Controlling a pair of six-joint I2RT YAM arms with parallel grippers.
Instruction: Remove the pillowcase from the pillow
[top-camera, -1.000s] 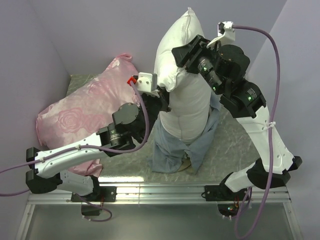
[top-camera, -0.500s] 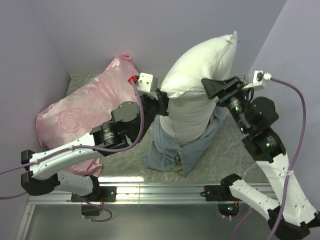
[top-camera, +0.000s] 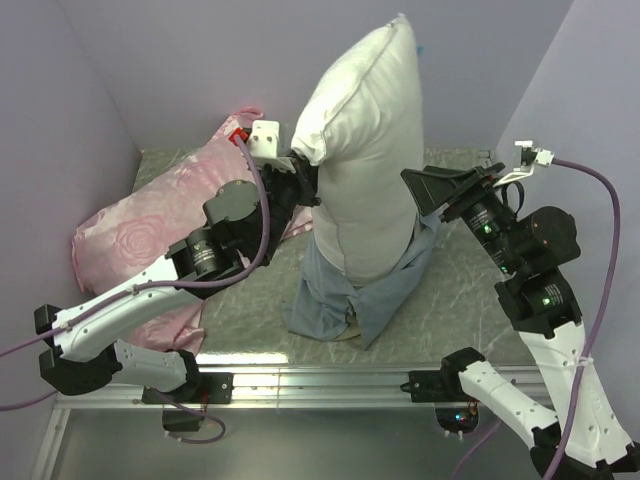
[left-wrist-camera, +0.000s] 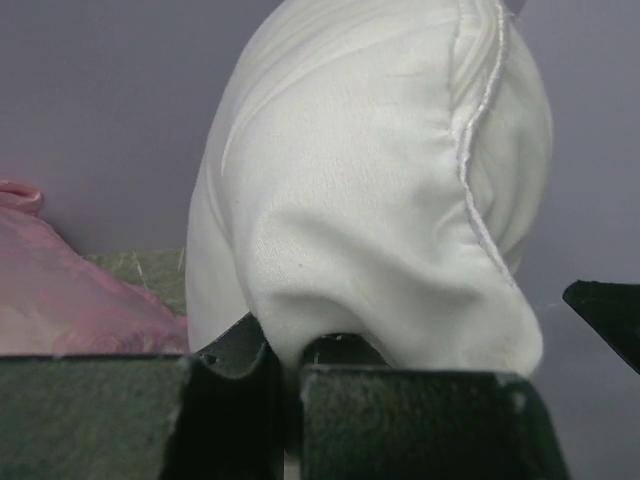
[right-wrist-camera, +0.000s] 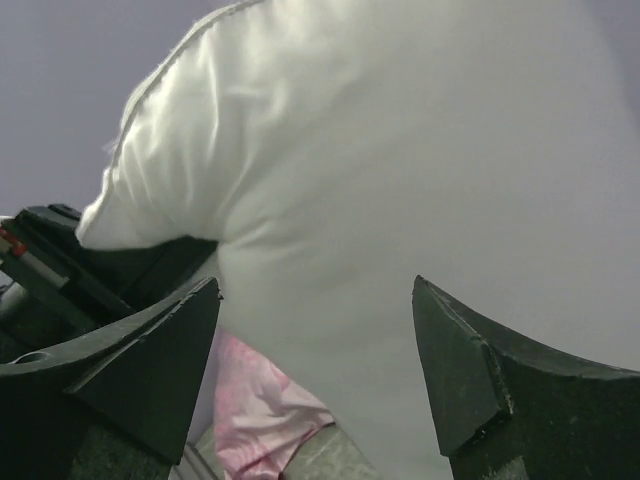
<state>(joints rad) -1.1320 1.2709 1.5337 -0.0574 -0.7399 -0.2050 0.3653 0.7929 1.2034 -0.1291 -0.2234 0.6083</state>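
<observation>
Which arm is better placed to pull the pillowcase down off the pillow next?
Right, probably. The right pincer is open and free, beside the pillow, near the bunched pillowcase. The left pincer is shut on the pillow, holding it up.

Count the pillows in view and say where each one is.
2. The plump white pillow stands upright at centre, its lower end inside the blue-grey woven pillowcase. The shiny pink rose-patterned pillow lies flat to its left. No others show.

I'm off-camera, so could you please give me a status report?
Left gripper pinching pillow, right gripper open beside it. Pillow upright, pillowcase bunched around its base. Pink pillow lies left.
</observation>
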